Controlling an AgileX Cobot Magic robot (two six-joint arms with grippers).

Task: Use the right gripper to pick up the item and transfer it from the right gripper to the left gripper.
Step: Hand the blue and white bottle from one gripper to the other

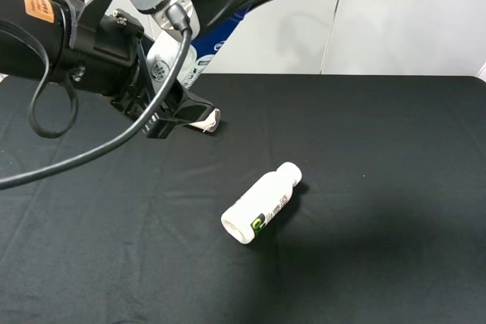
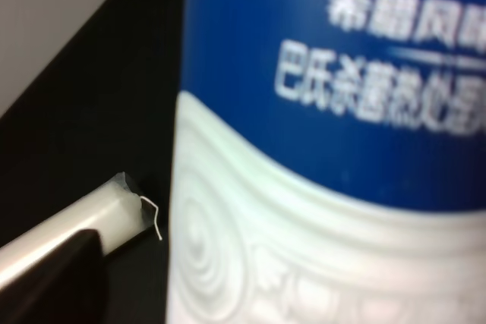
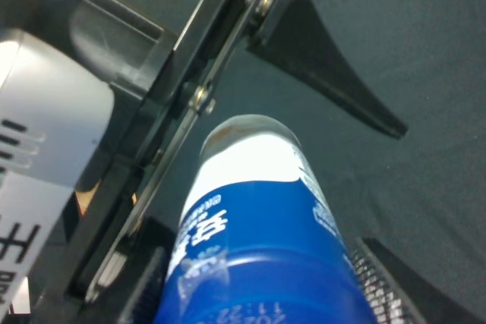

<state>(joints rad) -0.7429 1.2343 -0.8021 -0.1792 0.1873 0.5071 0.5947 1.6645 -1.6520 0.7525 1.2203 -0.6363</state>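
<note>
The item, a white bottle with a blue-and-white label (image 1: 196, 57), hangs above the table's back left, held in my right gripper (image 1: 228, 17), which reaches down from the top. In the right wrist view the ribbed pads (image 3: 377, 282) clamp the blue label (image 3: 258, 248). The bottle's white end points at my left gripper (image 1: 178, 108), whose black finger (image 3: 326, 66) stands apart from the bottle; its jaws look open around it. In the left wrist view the label (image 2: 326, 111) fills the centre and right of the frame, very close.
An all-white bottle with a green-black logo (image 1: 262, 202) lies on its side mid-table on the black cloth (image 1: 380, 149). A plain white tube (image 1: 209, 121) lies just behind the left gripper and also shows in the left wrist view (image 2: 76, 225). A white wall stands behind.
</note>
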